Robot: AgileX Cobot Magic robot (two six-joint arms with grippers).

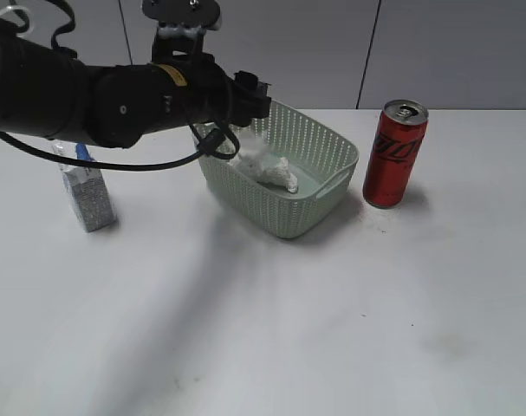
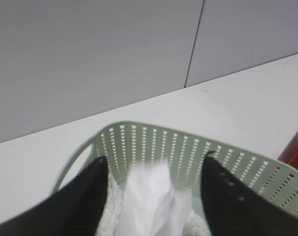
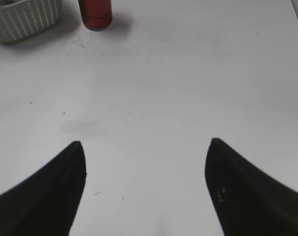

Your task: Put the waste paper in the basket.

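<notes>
**Desk:** Where did the waste paper lie relative to the basket?

**Operator:** Inside it. I had the left gripper over the basket's rear-left rim, fingers spread wide, a white wad directly between and below them with its long axis running away from the camera. I judged it released, not gripped.

**Desk:** The other arm?

**Operator:** The right gripper, fingers also wide and empty, hung well away from the basket, so the left was nearer.

**Desk:** Counts?

**Operator:** One basket, one red can just right of it, one carton well left. Wads overlapped; I couldn't count them.
</notes>
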